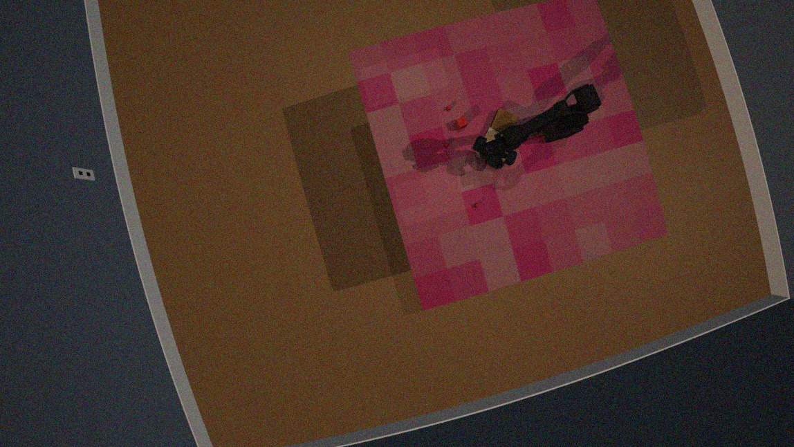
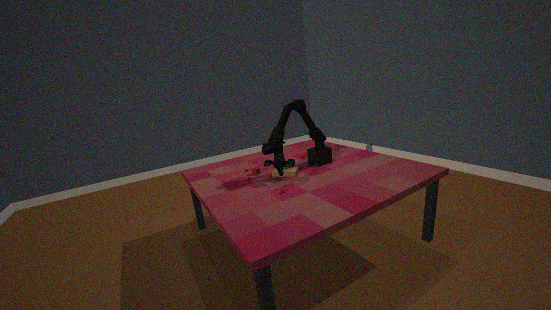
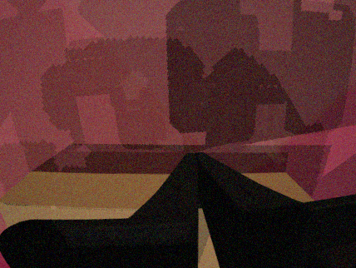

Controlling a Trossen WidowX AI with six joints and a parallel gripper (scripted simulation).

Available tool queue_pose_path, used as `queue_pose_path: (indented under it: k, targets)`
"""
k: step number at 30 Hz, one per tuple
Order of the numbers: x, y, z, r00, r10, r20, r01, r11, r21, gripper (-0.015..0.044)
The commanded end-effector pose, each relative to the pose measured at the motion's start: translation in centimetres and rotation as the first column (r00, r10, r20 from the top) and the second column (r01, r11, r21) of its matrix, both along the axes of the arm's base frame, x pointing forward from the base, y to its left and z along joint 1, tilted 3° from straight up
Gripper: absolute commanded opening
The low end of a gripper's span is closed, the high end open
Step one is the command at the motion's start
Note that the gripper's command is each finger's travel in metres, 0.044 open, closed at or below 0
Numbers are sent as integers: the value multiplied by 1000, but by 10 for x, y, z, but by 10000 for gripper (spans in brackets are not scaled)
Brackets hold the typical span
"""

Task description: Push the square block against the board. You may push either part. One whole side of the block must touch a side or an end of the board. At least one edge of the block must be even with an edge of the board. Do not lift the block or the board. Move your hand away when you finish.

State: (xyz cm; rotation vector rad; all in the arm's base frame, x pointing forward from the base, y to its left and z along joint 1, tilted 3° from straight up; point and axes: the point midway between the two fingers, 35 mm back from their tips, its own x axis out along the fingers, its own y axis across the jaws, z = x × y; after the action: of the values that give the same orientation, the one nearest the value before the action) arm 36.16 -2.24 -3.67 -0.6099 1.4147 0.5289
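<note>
1. The board (image 2: 287, 172) is the landmark: a flat tan slab lying on the pink checkered table (image 2: 346, 200), just in front of the arm's base (image 2: 319, 155).
2. The gripper (image 2: 280, 172) points down over the board's left end, with its fingers closed to a narrow point and nothing between them.
3. In the wrist view the fingertips sit over the board's (image 3: 83, 191) tan top near its far edge; whether they touch it cannot be told.
4. The block (image 1: 461, 123), also tan, lies on the table by the gripper, right beside the board (image 1: 502, 118).
5. In the exterior view a small red cube sits left of the board, with pink table showing between them.
6. Some smaller red bits (image 1: 475, 205) lie scattered on the table around the board.
</note>
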Motion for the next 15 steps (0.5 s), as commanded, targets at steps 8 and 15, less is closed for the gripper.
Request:
queue_pose_path:
  k: [8, 15]
  targets:
    - [-19, -14, -4, 1000, -4, -21, 4, 1000, -11, 0]
    - [-15, -12, -4, 1000, -4, -21, 4, 1000, -10, 0]
